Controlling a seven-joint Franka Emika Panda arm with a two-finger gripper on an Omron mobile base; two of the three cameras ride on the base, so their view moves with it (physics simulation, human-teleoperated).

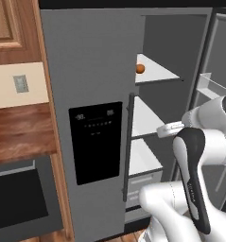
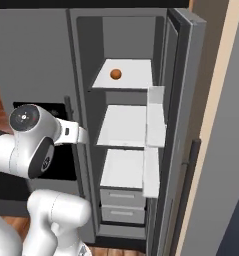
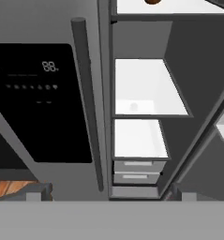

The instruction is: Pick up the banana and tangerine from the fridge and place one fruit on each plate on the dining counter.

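Note:
The grey fridge (image 1: 86,66) stands with its right door swung open and its left door, which carries the black dispenser panel (image 1: 95,142), shut. The tangerine (image 1: 140,68) is a small orange ball on the upper white shelf (image 2: 133,75), near the shelf's left side. It also shows as the tangerine (image 2: 115,74), and the hand view cuts it off at the top edge (image 3: 152,1). My gripper (image 3: 109,192) is open, tips wide apart, nothing between them. It is in front of the fridge at about upper-shelf height, near the tangerine's level. The banana, plates and dining counter are out of view.
Two bare white shelves (image 2: 123,125) and two grey drawers (image 2: 122,205) lie below the tangerine's shelf. The open door (image 2: 191,125) with its bins stands to the right. The long vertical handle (image 1: 130,142) runs beside the opening. A black oven (image 1: 15,198) and a brown worktop (image 1: 20,132) sit left.

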